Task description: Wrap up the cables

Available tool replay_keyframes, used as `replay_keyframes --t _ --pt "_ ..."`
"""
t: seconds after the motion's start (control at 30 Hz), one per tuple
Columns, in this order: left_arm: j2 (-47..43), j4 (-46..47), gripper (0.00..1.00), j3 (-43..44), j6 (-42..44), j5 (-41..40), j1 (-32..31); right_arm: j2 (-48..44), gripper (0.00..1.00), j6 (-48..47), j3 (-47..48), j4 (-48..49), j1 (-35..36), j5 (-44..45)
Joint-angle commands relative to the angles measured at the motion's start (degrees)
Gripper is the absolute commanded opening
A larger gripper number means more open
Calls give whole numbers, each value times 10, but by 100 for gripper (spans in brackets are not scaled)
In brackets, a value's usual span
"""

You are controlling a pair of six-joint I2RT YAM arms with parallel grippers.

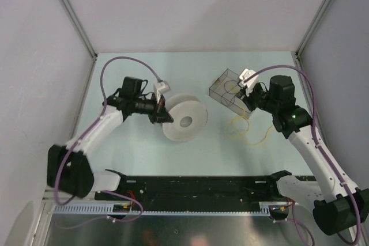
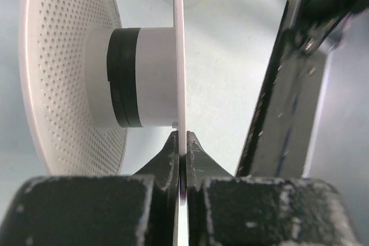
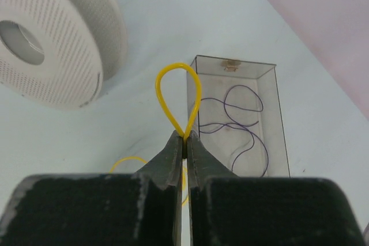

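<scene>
**Ops:** Fingers status?

**Me:** My left fingers (image 2: 183,142) are clamped shut on the thin edge of one flange of the spool (image 1: 176,129), left of centre on the worktop (image 1: 144,67). My right fingers (image 3: 184,142) are pinched on the yellow cable (image 3: 179,64). A small teardrop loop stands out past the tips.

**Ops:** Rest of the cable?

**Me:** It lies in loose loops on the worktop, nearer than the right fingers. That's right of the spool and apart from it. I see none on the hub, just a black band there in the left wrist view, so I'd call the wrap not started. Beyond the right fingers, far right, is a clear box (image 3: 230,67) with a thin purple wire (image 3: 228,125) lying in it.

**Ops:** Handling?

**Me:** My read is very light, string-thin and floppy. It has little stiffness to push with, so it mostly follows a pull. Slack will likely kink or snag on the flange. The jacket looks smooth, so a weak pinch may let it slide.

**Ops:** Grasp point?

**Me:** Near a free end, with a short tail that can be laid against the hub. I'm mid-length on a fold now, and I can't tell where the ends are. The spool looks like light, rigid plastic. An edge grip is fine for steadying it, but the thin flange could slip under cable tension.
</scene>
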Motion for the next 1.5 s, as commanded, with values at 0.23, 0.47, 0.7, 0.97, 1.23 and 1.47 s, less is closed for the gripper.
replay_keyframes --t 0.23,0.47,0.7,0.97,1.23,1.47 --pt "-168 -67 0 -46 275 -283 -221 -7 0 -49 28 -61 84 -52" --pt "-125 -66 12 -22 264 -288 -254 14 0 -69 28 -93 153 -68" --pt "-151 -83 80 22 263 -297 -254 33 0 -83 29 -80 175 -91" --pt "-231 -77 99 87 195 -305 -215 66 0 -80 37 -56 182 -94" --pt "-179 29 100 71 90 -234 -96 138 0 -89 83 -83 231 -8" --pt "-130 88 96 -2 117 -96 -63 168 0 -100 91 -91 309 104"
